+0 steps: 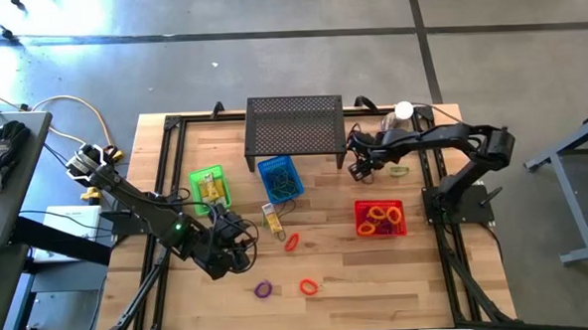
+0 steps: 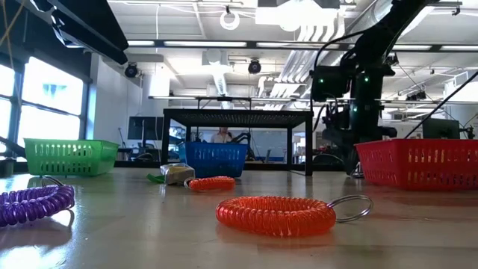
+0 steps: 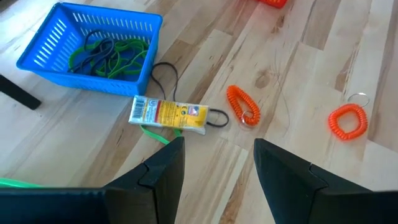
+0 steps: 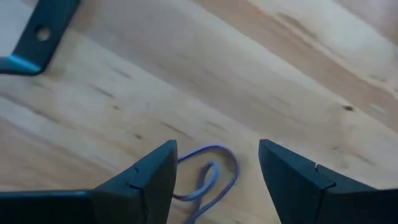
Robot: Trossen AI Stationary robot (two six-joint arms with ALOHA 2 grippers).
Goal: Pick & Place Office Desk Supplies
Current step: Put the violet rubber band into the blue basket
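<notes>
The left gripper (image 3: pixel 217 180) is seen spread and empty above the table (image 1: pixel 330 303), just short of a yellow packet (image 3: pixel 168 115) lying beside the blue basket (image 3: pixel 43 46). 2 orange coil loops (image 3: pixel 242 107) (image 3: pixel 348 121) lie farther out, and a purple coil (image 1: pixel 264 288) near the table's front. The right gripper (image 4: pixel 214 177) is also spread, with a thin purple loop (image 4: pixel 208 177) lying on the wood between its fingers, near the black stand (image 1: pixel 294 125). More loops are held in the red basket (image 1: pixel 361 229) and the blue basket (image 1: pixel 197 179).
</notes>
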